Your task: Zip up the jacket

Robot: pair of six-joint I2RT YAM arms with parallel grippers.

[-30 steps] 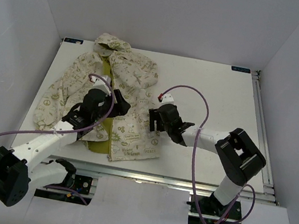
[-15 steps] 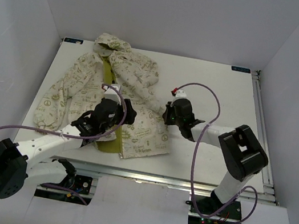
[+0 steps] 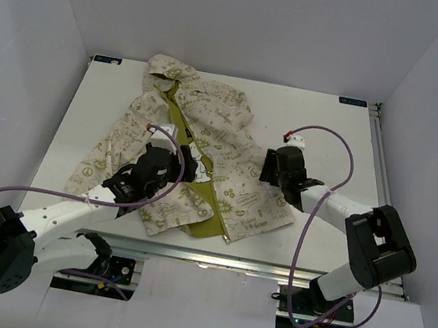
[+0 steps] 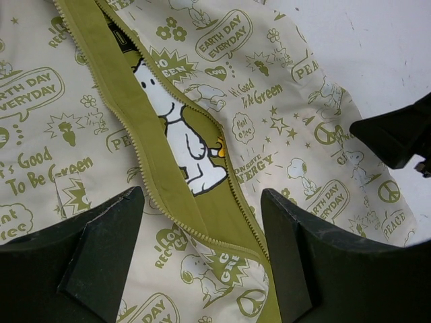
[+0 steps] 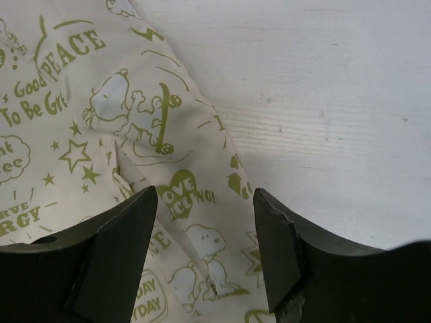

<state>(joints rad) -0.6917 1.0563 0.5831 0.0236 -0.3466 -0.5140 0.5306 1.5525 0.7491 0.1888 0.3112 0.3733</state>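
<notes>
The jacket (image 3: 218, 121) lies flat on the table, hood at the far end and hem toward the near edge, cream with olive print. Its front is unzipped, and an olive lining strip (image 3: 212, 214) shows between the two panels. My left gripper (image 3: 188, 161) hovers open over the front opening. In the left wrist view the two rows of zipper teeth (image 4: 156, 196) run apart between its fingers (image 4: 101, 256), with a white dog print on the lining. My right gripper (image 3: 273, 167) is open over the jacket's right edge (image 5: 202, 195), with nothing between its jaws.
Bare white table (image 3: 341, 143) lies to the right of the jacket and shows beside the fabric in the right wrist view (image 5: 323, 101). White walls enclose the table on three sides. The right gripper's black body (image 4: 397, 134) shows at the edge of the left wrist view.
The jacket has been dragged to the right and its right panel spread out, baring more lining. My right gripper moved right, shut briefly and is open again. The left gripper shifted slightly right.
</notes>
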